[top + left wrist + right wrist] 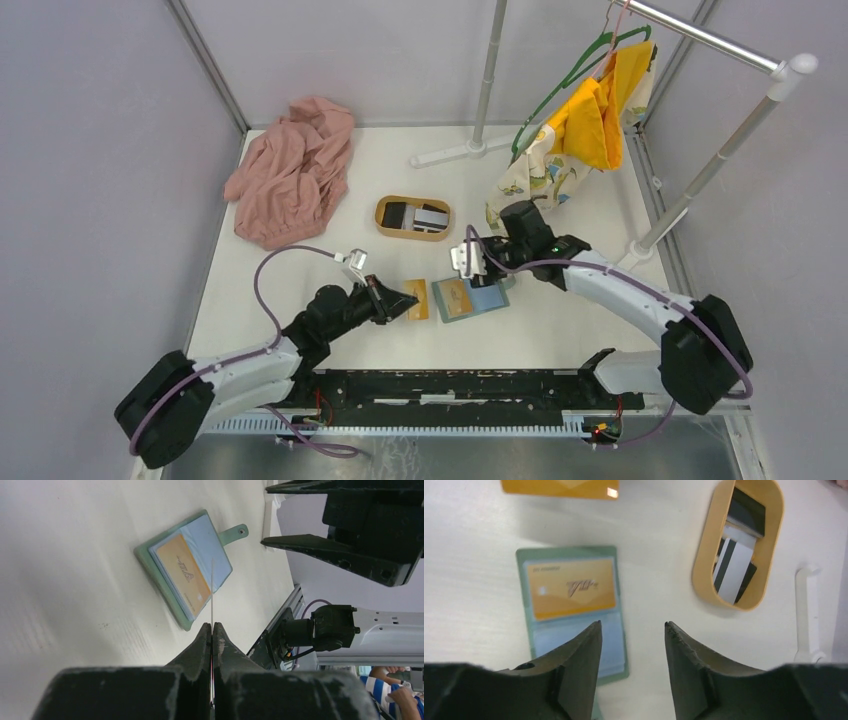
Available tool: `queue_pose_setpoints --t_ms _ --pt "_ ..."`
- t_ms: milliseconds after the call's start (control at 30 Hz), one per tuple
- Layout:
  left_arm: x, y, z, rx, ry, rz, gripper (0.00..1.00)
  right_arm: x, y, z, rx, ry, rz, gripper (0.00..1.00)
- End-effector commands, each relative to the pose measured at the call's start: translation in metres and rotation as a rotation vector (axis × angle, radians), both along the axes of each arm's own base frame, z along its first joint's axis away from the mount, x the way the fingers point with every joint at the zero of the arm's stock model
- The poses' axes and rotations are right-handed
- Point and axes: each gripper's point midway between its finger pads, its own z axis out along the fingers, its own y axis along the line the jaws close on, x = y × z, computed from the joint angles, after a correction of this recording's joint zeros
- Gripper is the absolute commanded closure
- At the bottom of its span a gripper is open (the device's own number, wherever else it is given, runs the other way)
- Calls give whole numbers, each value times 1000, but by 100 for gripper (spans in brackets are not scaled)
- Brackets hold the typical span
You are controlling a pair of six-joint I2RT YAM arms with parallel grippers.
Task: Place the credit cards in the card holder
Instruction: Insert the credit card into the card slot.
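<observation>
Top external: your left gripper [405, 300] is clamped on an orange card [419, 298], which sits just off the 9 o'clock side of the card holder [490, 298]. The holder lies open and flat on the table [560, 320], between the two arms. A second orange card [455, 296] sits on its 9 o'clock panel; you can't tell whether it's in a slot or just lying on top. The other panel shows pale blue.

Your right gripper [487, 272] hangs over the holder's 12 o'clock edge, fingers apart with nothing between them. The right wrist view confirms it: an open gap, with the holder under the left finger only.

In the left wrist view the fingers are pressed together on the held card, seen edge-on as a thin line pointing at the holder. The holder's closing tab [235, 532] sticks out on the far side.

The remaining credit cards [420, 217], black and grey-white, lie in the wooden tray [382, 215] at 11 o'clock of the holder, apart from it. A pink cloth [290, 180] is at 10 o'clock, further out, and a yellow garment [590, 110] hangs from the rail at 1 o'clock.
</observation>
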Motion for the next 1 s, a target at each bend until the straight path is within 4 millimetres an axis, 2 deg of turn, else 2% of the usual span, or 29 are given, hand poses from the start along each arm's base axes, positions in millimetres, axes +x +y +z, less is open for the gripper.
queue_pose_setpoints --t_ms 0,100,167,267,433,633,767,967 --pt "10 -26 50 -186 -72 -51 98 -34 -34 -23 -11 25 131 39" --pt "18 -39 49 -199 -65 -59 98 -30 -54 -37 -83 12 93 34" --pt "24 -48 48 -209 -61 -61 98 -25 -63 -43 -120 34 62 33" --pt "32 -59 48 -244 -48 -60 98 -27 -76 -58 -170 106 66 34" --pt "42 -74 28 -235 24 -21 98 -25 -98 -85 -271 132 28 30" --pt "49 -87 4 -215 90 40 98 -23 -104 -91 -292 159 -10 26" --pt "51 -95 -2 -246 110 46 98 -27 -106 -101 -315 217 -11 27" --pt "60 -96 -15 -267 128 92 98 -29 -108 -109 -337 259 -22 29"
